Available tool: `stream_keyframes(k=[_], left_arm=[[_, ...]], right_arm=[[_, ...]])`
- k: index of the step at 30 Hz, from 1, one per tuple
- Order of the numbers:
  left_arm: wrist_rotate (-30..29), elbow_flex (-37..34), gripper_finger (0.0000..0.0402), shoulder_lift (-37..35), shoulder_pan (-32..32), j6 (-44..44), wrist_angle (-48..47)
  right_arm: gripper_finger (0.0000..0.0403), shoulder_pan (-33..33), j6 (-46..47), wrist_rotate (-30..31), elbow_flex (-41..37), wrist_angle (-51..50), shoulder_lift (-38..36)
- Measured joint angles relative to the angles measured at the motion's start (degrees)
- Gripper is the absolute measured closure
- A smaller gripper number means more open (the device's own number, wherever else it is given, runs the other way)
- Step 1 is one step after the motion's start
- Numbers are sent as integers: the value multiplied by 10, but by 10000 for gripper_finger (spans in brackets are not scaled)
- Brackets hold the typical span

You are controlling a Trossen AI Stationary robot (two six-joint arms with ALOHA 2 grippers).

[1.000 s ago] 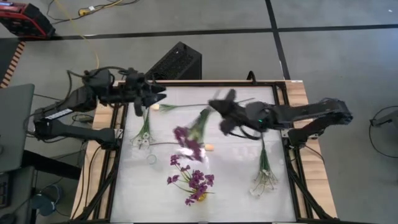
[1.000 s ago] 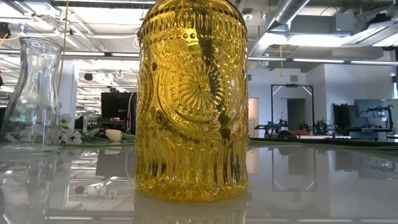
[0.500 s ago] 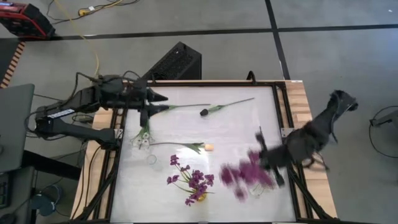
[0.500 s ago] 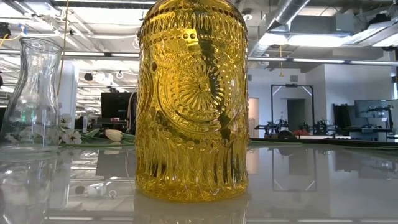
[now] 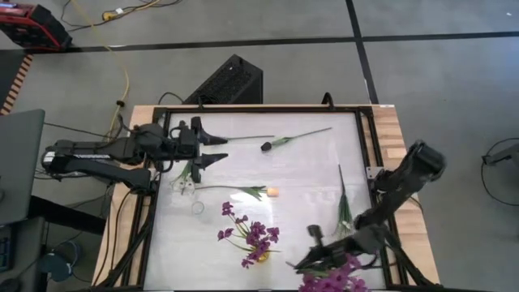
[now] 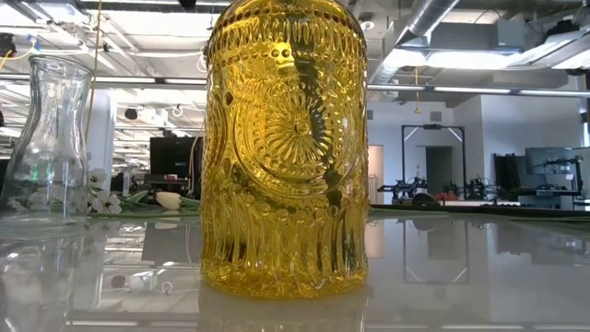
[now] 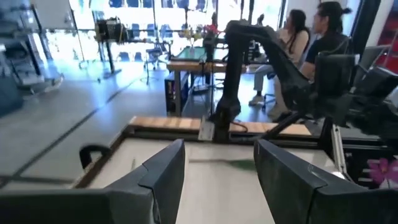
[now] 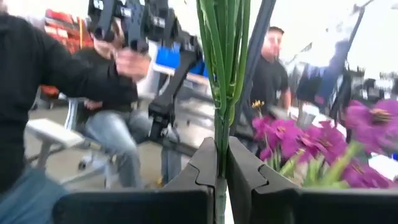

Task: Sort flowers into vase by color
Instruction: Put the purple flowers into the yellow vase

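Purple flowers [image 5: 332,280] clamped in your right gripper [image 5: 312,261], high over the table's [image 5: 308,174] near right edge.
Your left gripper [image 5: 212,148] hovers partly open and empty at the far left, beside the white sprays [image 5: 186,177].

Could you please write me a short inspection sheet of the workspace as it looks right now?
Surface: white table, glossy.
Job's things: purple flowers in yellow vase; peach tulip, dark tulip bud and white sprays lying loose; clear vase empty.
Clutter: black box behind the table.
Grippers: left claw open over the far left; right claw shut on purple flower bunch at the near edge.
Cables: yellow cable on floor.
Surroundings: seated people.
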Motion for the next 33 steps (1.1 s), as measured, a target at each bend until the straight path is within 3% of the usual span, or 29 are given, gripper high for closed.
stream_keyframes(k=[5,11,17,33], left_arm=[[-16,-24,221,-16,1,-20,7],[-7,-24,221,-17,1,-34,11],[-7,-24,221,-17,1,-35,10],[-5,-24,221,-17,1,-36,8]], right_arm=[[365,-48,-10,-42,0,187,95],[365,-89,46,-65,1,280,169],[365,-107,73,-68,10,287,201],[365,-121,110,-70,12,265,203]])
